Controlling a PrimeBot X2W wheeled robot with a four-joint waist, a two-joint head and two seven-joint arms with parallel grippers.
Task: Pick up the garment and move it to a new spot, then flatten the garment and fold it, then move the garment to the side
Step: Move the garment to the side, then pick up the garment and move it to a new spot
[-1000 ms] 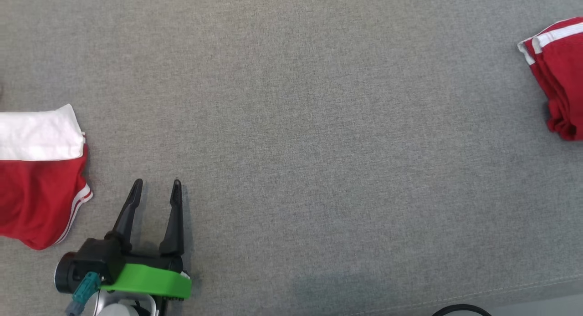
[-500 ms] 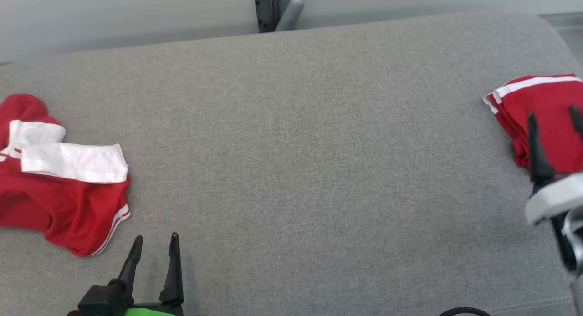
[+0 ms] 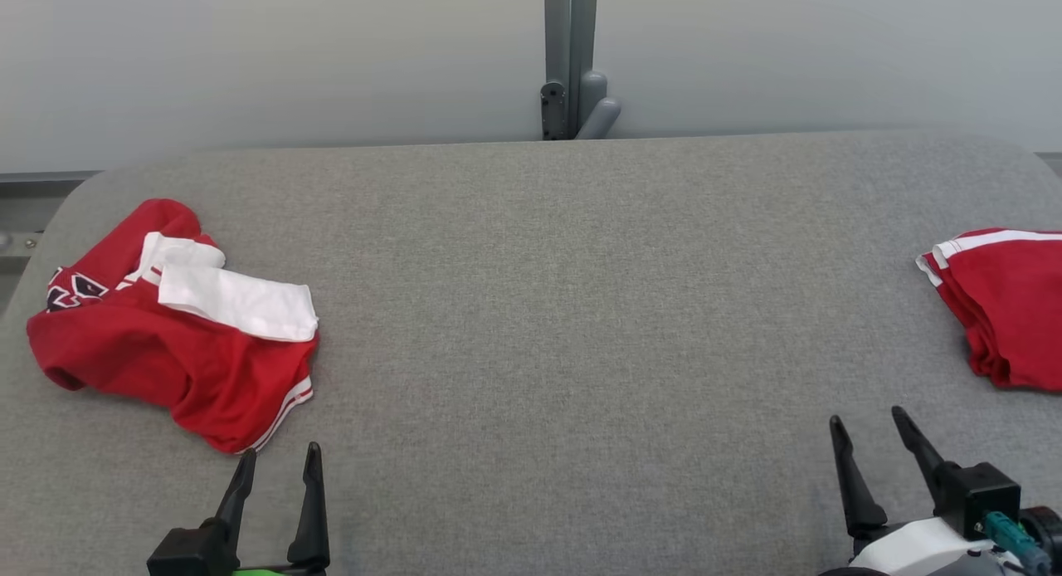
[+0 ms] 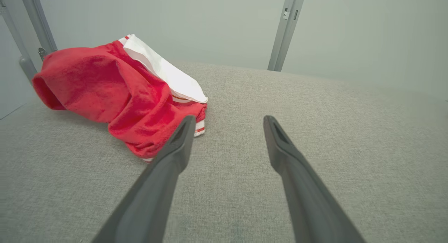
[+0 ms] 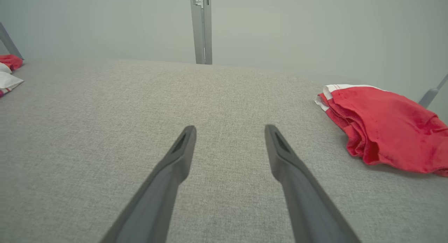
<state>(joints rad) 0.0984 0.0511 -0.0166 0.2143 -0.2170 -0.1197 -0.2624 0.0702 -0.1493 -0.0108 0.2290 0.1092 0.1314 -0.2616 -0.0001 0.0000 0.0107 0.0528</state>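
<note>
Grey woven cloth covers the tabletop [image 3: 564, 310], with a pale wall behind. Low over it, the left fingers [image 4: 171, 155] stand apart and empty. The right fingers [image 5: 173, 159] are spread too and hold nothing. Just ahead and to the left of the left fingers, near the tabletop's left end, lies the crumpled red garment [image 3: 166, 368] with a white panel [image 3: 241, 302] flopped across it. It looks soft, light and limp. Its striped hem [image 3: 286, 402], nearest the fingertips, seems the easiest hold. A folded red garment [image 3: 1008, 310] lies beyond the right fingers.
</note>
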